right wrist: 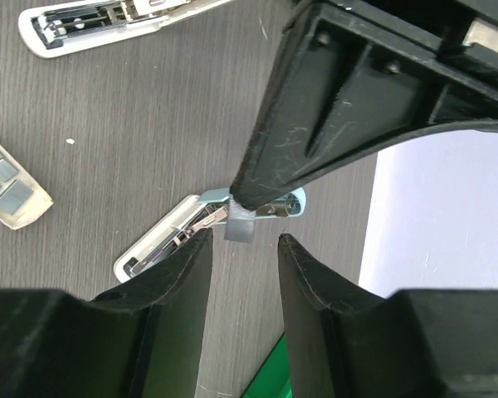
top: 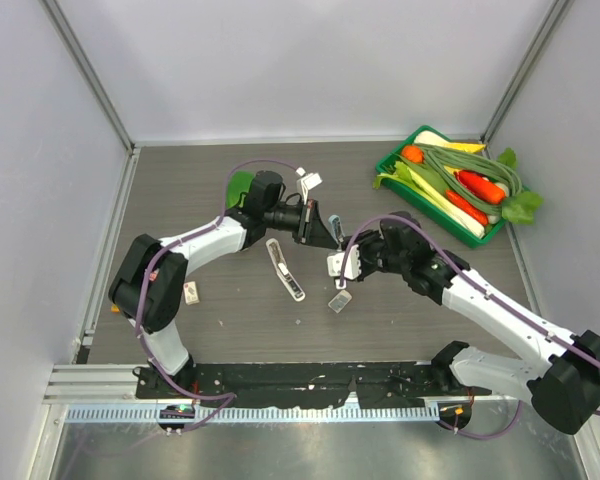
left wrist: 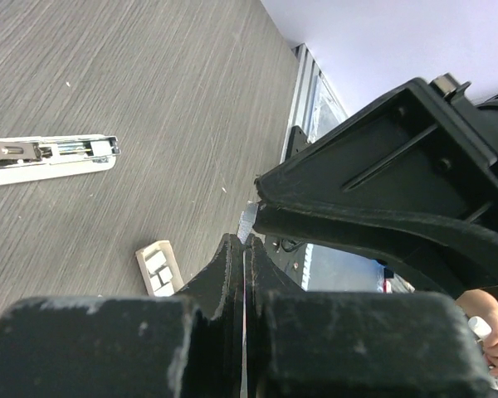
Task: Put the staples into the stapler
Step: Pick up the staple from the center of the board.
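Left gripper (left wrist: pixel 246 242) was squeezed tight on a little grey strip (right wrist: pixel 239 226). Right gripper (right wrist: pixel 245 240) sat right at it with its fingers spread either side of the strip, not touching. White stapler (top: pixel 286 268) lay flipped open on the table (top: pixel 180 200) just left of them, and the staple box (top: pixel 191 292) was close by the grippers
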`<state>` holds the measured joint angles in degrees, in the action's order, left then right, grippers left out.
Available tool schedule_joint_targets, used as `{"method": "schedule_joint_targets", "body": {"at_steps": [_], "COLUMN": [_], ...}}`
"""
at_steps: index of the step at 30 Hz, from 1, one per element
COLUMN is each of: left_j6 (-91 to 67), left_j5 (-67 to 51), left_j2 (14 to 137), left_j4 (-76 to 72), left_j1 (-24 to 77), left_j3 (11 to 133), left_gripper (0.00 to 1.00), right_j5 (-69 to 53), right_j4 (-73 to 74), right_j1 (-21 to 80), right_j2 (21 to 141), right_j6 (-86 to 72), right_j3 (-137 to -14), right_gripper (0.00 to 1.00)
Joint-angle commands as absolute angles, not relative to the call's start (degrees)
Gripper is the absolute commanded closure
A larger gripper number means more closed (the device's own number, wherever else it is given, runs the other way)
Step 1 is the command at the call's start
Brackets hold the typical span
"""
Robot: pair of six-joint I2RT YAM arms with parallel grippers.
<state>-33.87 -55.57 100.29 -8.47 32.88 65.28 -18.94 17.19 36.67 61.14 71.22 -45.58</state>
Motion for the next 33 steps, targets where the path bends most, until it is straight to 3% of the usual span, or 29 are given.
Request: {"method": "schedule_joint_targets", "body": {"at_steps": [1,18,33], "left_j6": [-34.63,-35.07,-34.89], "left_j5": [-57.22,-57.57,-57.92], "left_j2": [100.11,100.63,100.46], "left_j4": [-11.78,-12.39,-12.57], "left_j1": [32.78,32.78,32.78], "left_j3": [65.30,65.04,64.78], "left_gripper": [0.99,0.98,0.98], "right_j5": [-19.69,-13.27,-18.19], "right_j4": [15.38,2.20,5.19], "right_j1": [37.26,38.23,38.14], "right_j2": [60.73,59.68,59.77], "right_j6": [74.00,71.63,67.41], "right_j3": [-44.56,-38.94,-41.57], "right_gripper": [0.58,0.62,0.61]}}
